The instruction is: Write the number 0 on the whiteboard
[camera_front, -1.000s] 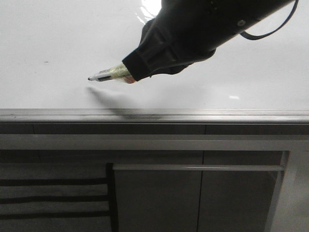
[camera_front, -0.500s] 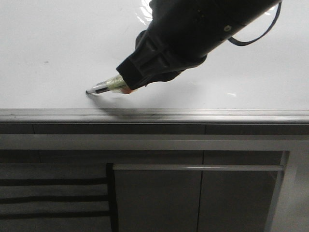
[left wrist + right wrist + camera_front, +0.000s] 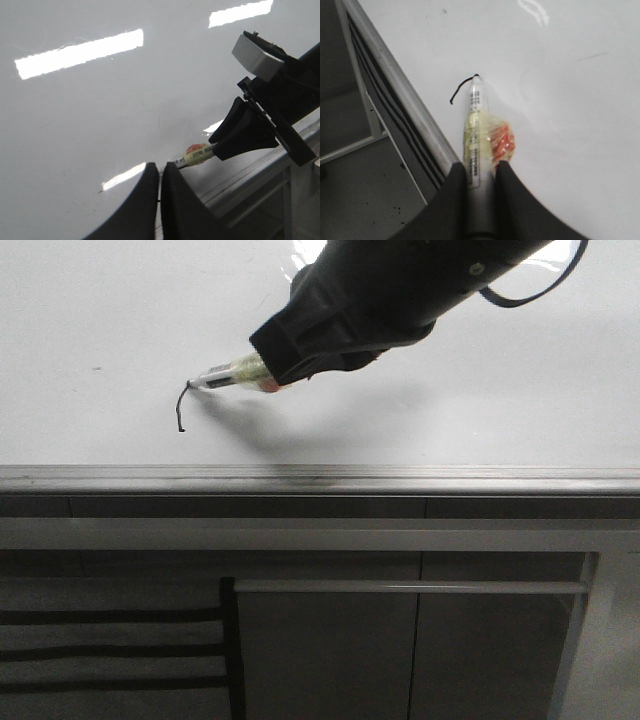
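Note:
My right gripper [image 3: 479, 167] is shut on a marker pen [image 3: 476, 125] whose barrel is wrapped in yellowish and orange tape. In the front view the pen [image 3: 230, 373] points left, with its tip touching the whiteboard [image 3: 480, 390]. A short curved black stroke [image 3: 182, 408] runs from the tip toward the board's front edge. It is an open line, not a closed number 0; the right wrist view shows the stroke [image 3: 460, 89] beside the tip. My left gripper [image 3: 160, 167] hovers over the board shut, with nothing between its fingers, well away from the pen [image 3: 192, 155].
A grey metal edge strip [image 3: 320, 480] borders the board's front. Below it are grey cabinet panels [image 3: 400, 640] and dark slats [image 3: 110, 650]. Bright glare bars [image 3: 80, 52] lie across the glossy surface.
The pen tip dropped toward the front edge, then moved back away from it, leaving a short black stroke on a board that was blank a second ago.

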Controlling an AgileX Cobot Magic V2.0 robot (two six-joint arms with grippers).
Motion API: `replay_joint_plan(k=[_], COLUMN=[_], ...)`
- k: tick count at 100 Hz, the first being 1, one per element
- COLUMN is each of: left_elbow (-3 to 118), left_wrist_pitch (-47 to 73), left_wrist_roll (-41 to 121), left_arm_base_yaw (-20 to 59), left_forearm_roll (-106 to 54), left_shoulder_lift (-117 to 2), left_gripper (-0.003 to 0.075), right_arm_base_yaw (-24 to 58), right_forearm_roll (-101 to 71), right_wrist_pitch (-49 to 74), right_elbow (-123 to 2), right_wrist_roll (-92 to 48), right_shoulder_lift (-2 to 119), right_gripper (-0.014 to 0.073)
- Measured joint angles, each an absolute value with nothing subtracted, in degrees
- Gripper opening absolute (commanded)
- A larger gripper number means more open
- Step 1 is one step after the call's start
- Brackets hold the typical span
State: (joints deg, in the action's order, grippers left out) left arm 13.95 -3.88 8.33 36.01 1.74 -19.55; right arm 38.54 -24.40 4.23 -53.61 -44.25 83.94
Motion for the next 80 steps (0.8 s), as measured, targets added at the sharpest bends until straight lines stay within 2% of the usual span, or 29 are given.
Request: replay_joint_plan(k=[39,80], left_elbow=[14.0,14.0], left_wrist_pitch=[-3.9,-3.9], left_wrist_roll=[8.3,8.3], left_arm_base_yaw=[36.0,36.0], left_forearm_roll=[1.7,1.7], left_shoulder_lift=[-19.5,-19.5], left_gripper=[-0.0020,-0.0020], right_arm_base_yaw=[36.5,36.5], right_forearm_roll=[-24.4,-24.4], right_wrist_pitch=[12.0,12.5], right_elbow=[-53.4,-52.9], right_wrist_roll=[-44.3,-44.3], right_shoulder_lift=[82.7,82.7], right_gripper=[-0.0076,-0.0076])
